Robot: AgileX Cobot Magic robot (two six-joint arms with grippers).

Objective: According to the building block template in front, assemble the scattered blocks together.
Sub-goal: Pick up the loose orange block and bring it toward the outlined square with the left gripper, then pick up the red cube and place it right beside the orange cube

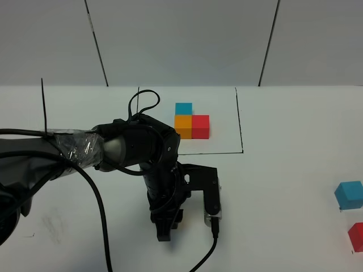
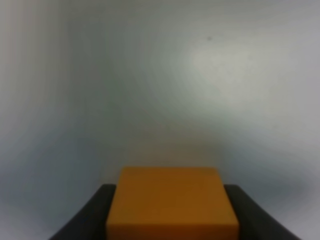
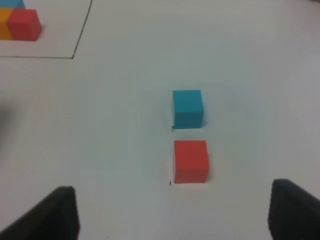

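**A:** Where is the orange cube (image 2: 172,200)?

**B:** Clamped between the two dark fingers of the left gripper (image 2: 172,216), one on each side of it. From the high camera the cube is hidden under that arm. The left gripper (image 1: 164,229) points down at the white table (image 1: 283,187), in front of the template.

**A:** And the template (image 1: 191,126)?

**B:** Farther back, inside its thin black outline (image 1: 239,127). Orange and red sit side by side, with blue behind the orange, all touching.

**A:** The other loose cubes?

**B:** Well off to the right. The light blue cube (image 1: 348,194) and the red cube (image 1: 357,236) are near each other but apart, with the red one closer to the front edge.

**A:** The right gripper (image 3: 175,215)?

**B:** Its jaws stand apart with nothing between them. Its wrist camera shows the red cube (image 3: 190,161) just ahead of it, the light blue cube (image 3: 188,108) beyond that, and the template (image 3: 21,24) far off.
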